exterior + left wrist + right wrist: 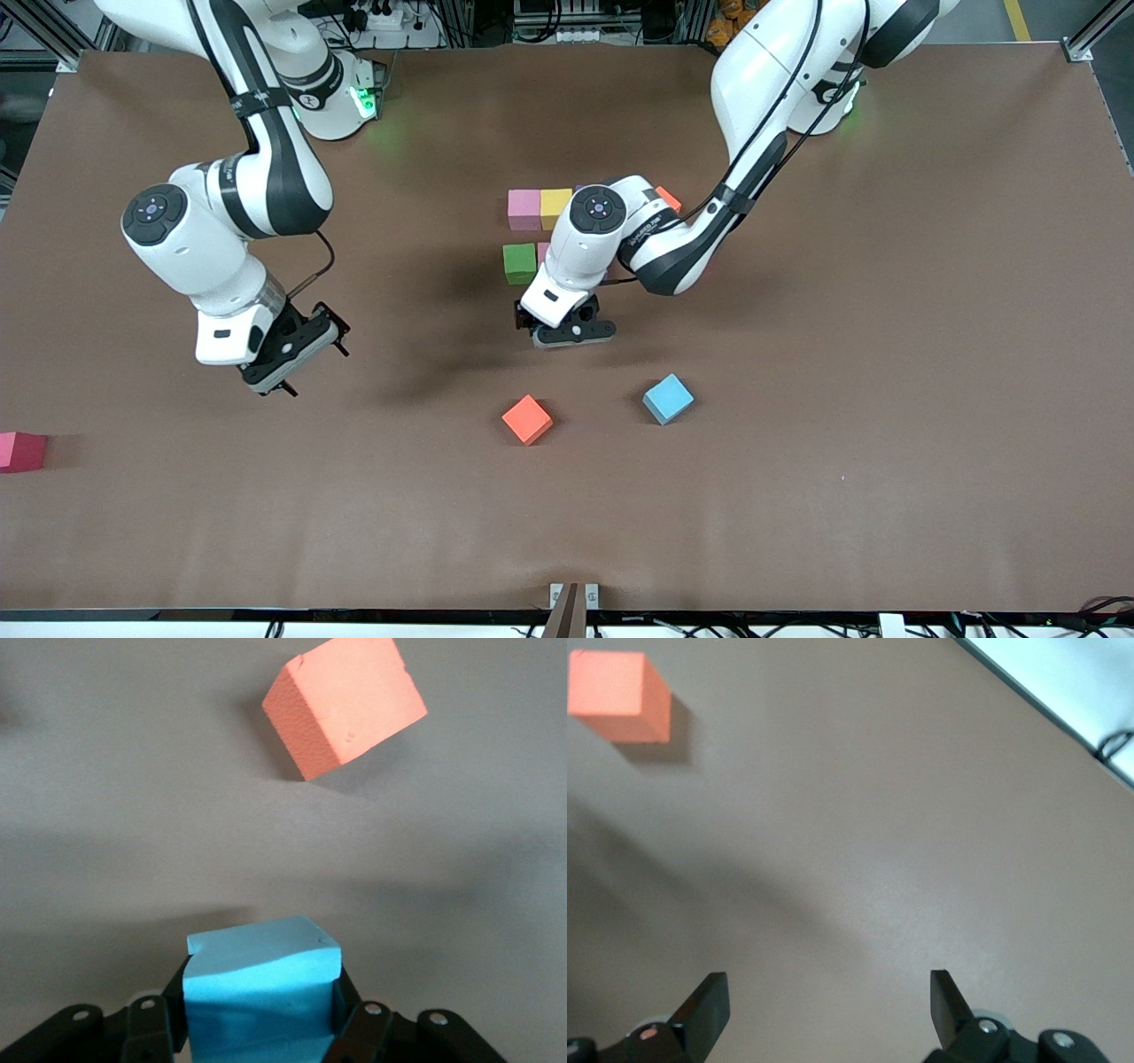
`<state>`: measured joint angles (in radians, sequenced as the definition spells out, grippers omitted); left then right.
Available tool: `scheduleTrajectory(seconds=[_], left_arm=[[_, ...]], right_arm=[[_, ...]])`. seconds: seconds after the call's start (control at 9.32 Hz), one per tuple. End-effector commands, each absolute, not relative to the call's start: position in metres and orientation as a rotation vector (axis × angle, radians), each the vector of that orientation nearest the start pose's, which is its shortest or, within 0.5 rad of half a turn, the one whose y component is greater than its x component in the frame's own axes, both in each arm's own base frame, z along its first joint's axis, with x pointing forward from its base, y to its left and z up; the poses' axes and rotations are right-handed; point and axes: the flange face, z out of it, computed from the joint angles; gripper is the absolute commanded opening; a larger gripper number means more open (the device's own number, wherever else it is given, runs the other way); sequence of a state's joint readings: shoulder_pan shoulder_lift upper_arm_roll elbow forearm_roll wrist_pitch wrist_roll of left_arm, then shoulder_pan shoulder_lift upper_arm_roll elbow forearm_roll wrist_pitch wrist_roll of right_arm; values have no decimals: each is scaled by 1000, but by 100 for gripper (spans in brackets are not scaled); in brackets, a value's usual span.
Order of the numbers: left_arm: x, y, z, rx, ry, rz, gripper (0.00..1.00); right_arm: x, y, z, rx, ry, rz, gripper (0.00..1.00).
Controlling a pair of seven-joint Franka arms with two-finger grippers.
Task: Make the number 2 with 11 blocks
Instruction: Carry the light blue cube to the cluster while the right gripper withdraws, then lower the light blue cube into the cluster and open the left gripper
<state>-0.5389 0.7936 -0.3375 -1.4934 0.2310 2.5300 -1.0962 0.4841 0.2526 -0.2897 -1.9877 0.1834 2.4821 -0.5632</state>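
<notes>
The brown table (797, 496) is carrying a partial number 2 of touching matte foam cubes (532, 230), half hidden under the left arm. The left gripper (261, 1028) is clamping a light blue foam cube (261, 979) over bare table near an orange foam cube (527, 419) and another light blue cube (667, 398). The right gripper (828, 1005) is waiting with fingers spread toward the right arm's end, with a red cube (21, 451) at that table edge.

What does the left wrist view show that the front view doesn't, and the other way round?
Only the left wrist view shows a light blue cube held between the left gripper's fingers. Only the front view shows the pink, yellow and green cubes, another light blue cube lying loose, a red cube, and the waiting, open right gripper. Both show the loose orange cube.
</notes>
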Motion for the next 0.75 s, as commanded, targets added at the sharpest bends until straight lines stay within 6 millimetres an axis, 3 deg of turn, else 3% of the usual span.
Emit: scheduleTrajectory(seconds=[0.0, 0.11, 0.21, 0.64], left_arm=[[494, -558, 235, -3401, -193, -220, 0], [491, -559, 225, -3390, -181, -212, 0], [481, -567, 219, -3397, -187, -198, 0], [480, -565, 210, -3389, -118, -240, 0]], right_arm=[[611, 124, 367, -2988, -725, -396, 100], [611, 124, 368, -3000, -634, -397, 100], [612, 125, 367, -3003, -622, -397, 100], [612, 124, 366, -3004, -622, -395, 100]])
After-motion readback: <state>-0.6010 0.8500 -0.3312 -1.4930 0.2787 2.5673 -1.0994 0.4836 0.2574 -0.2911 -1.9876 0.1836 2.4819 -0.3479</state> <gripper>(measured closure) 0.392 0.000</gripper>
